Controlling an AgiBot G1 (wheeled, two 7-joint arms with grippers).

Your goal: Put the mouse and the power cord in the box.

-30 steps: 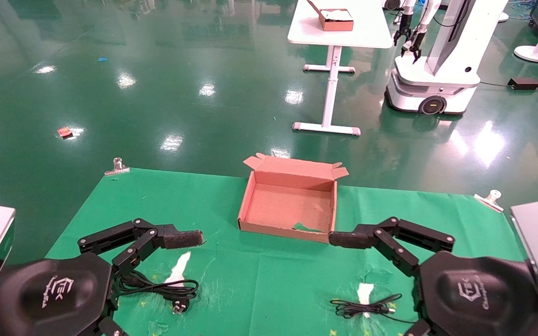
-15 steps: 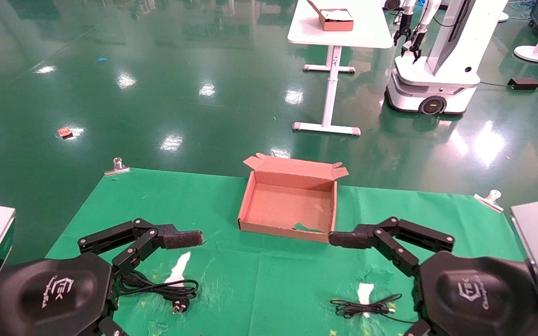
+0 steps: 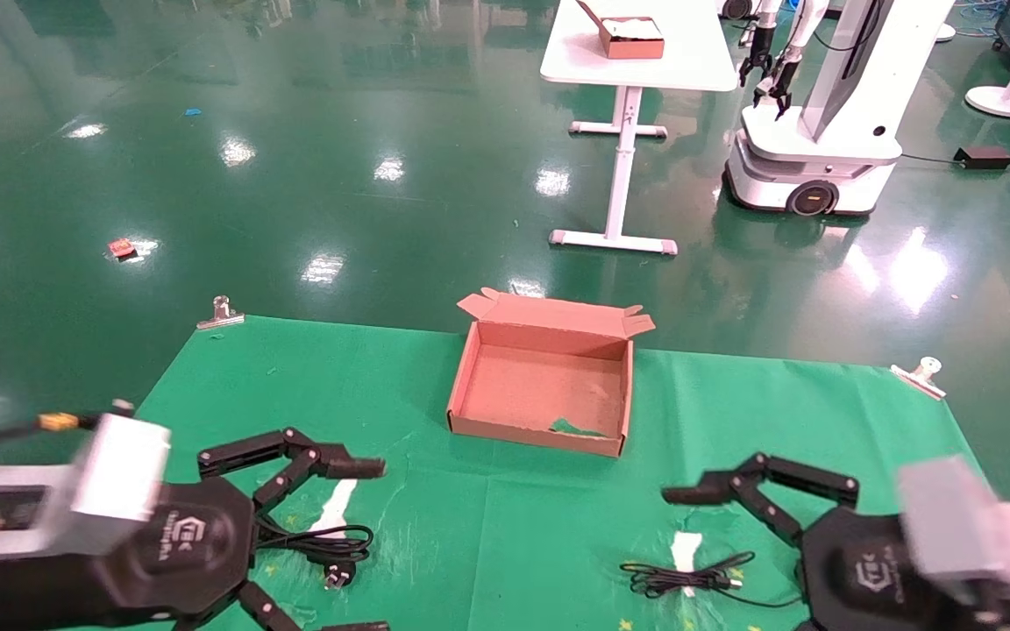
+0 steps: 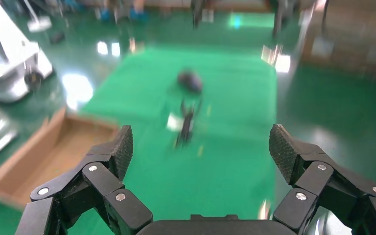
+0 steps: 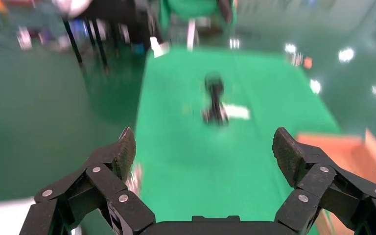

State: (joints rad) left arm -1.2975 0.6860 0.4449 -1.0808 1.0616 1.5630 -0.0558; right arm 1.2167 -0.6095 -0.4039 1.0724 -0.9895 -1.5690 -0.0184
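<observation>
From the head view, the box [image 3: 544, 386] sits open on the green table [image 3: 715, 412]; the power cord [image 3: 316, 543] lies near-left of it by the left end effector [image 3: 356, 543], the mouse's cable [image 3: 689, 578] near-right by the right end effector [image 3: 733, 561].

Left wrist view: left end effector [image 4: 203, 149] spread wide, holding nothing; mouse [image 4: 190, 81] blurred beyond.

Right wrist view: right end effector [image 5: 205, 149] likewise spread, empty.

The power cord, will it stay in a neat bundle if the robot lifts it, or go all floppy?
Probably floppy: the power cord lies in loose loops that would likely sag and trail. Its plug looks chunkier, so that end may dangle and swing. Nothing visibly ties the loops together.
</observation>
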